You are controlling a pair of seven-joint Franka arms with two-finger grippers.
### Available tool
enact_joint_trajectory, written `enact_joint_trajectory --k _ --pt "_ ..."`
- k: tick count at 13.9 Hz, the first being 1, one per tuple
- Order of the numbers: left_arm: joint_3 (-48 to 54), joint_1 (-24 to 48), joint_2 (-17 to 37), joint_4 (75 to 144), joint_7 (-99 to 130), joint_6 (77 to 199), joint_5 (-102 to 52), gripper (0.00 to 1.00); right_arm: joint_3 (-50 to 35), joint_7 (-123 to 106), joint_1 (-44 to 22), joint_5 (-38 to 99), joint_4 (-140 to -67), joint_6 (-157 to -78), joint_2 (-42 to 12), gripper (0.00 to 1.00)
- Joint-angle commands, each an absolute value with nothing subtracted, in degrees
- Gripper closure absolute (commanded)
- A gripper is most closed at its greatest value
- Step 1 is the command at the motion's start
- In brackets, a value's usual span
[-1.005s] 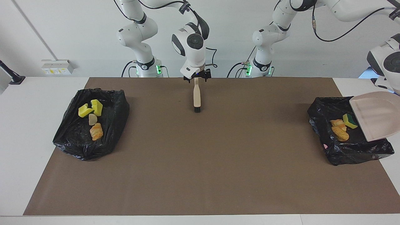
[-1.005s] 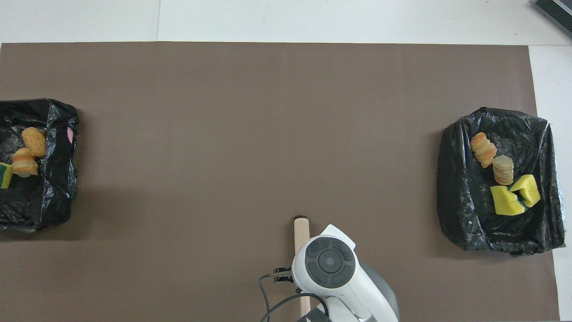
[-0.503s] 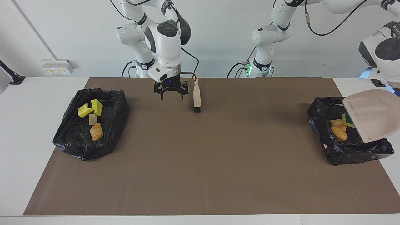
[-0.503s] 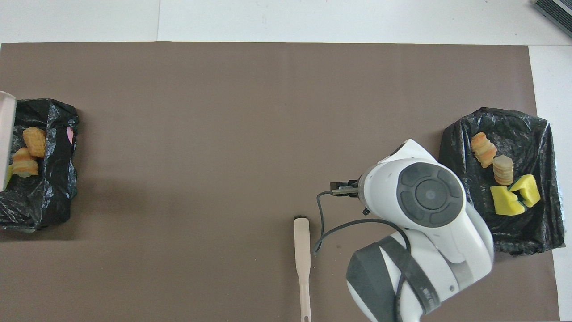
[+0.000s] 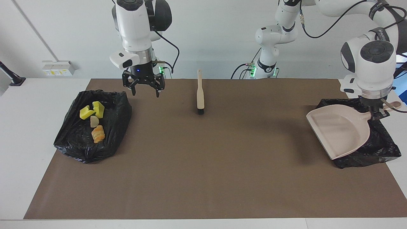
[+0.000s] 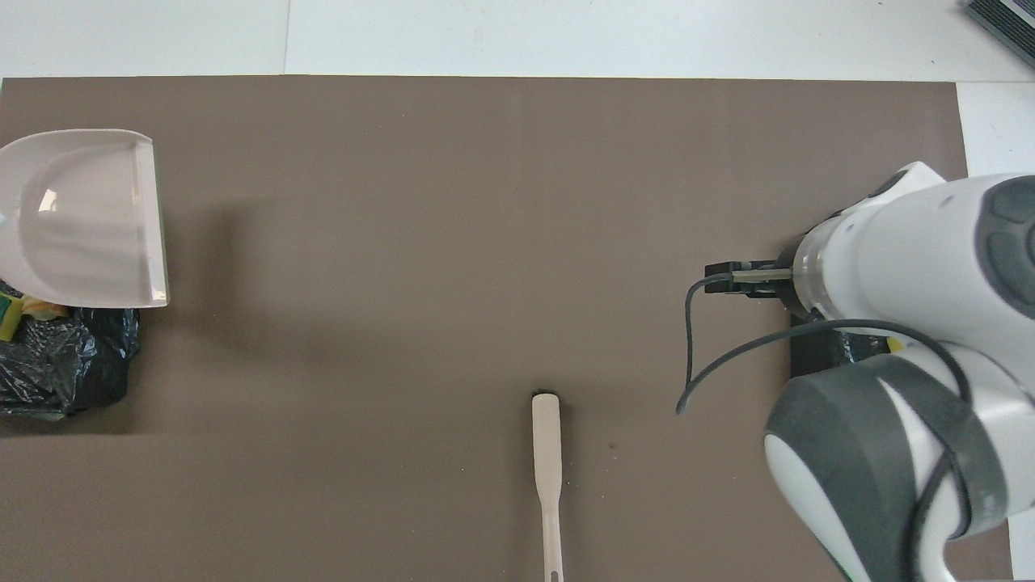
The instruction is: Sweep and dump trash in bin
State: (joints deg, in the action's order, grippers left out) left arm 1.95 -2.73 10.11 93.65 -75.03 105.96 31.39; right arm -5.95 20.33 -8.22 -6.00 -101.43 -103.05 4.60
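Over one bag: left gripper [image 5: 377, 114] clamps dustpan [image 5: 338, 133] handle
Right gripper [image 5: 143, 87]: wide open, empty
Trash [image 5: 93, 120]: light, squishy; scoop it, don't pinch

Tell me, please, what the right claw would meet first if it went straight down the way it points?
Probably the brown mat, close beside the black bag at the right arm's end; the open right claw points down, though depth is unclear.
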Motion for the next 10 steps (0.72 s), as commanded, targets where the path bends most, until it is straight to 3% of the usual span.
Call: enact_joint_trajectory --k 1,10 --pt "1.05 2.97 11.51 93.25 -64.47 102.75 26.83 1.0 -5.72 19.51 -5.89 -5.63 -96.96 -98.54 4.66 0.0" --pt "1.05 21.86 16.26 94.13 -20.51 102.48 10.39 1.0 3.68 15.67 -5.36 -4.13 -89.03 -89.21 7.82 0.0"
